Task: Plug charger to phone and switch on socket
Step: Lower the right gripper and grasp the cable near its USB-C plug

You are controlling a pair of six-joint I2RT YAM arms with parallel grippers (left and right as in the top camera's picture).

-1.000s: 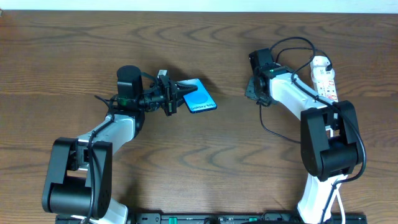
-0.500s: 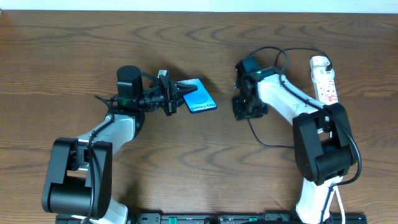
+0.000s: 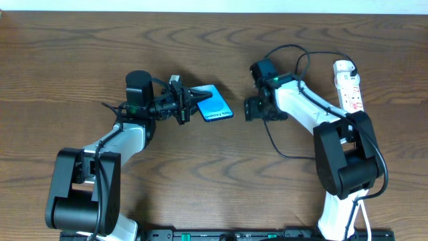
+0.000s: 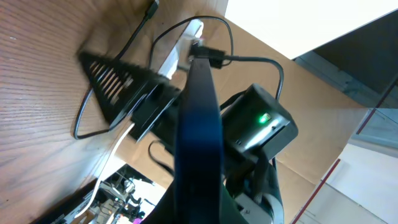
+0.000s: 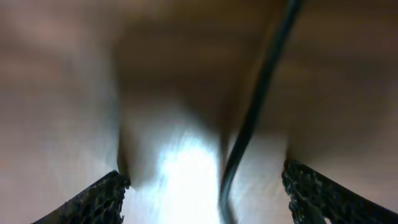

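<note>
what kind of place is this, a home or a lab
Most likely a robotics lab bench: a left arm and right arm at a wooden table, with a phone and power strip, and cardboard in the background.

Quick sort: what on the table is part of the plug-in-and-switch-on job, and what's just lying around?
Part of the job:
- phone, clamped in the left gripper
- charger, its cable running through the open right gripper, not gripped
- socket, far right

Lying about:
- nothing loose that I can see, only the bare wooden table
</note>
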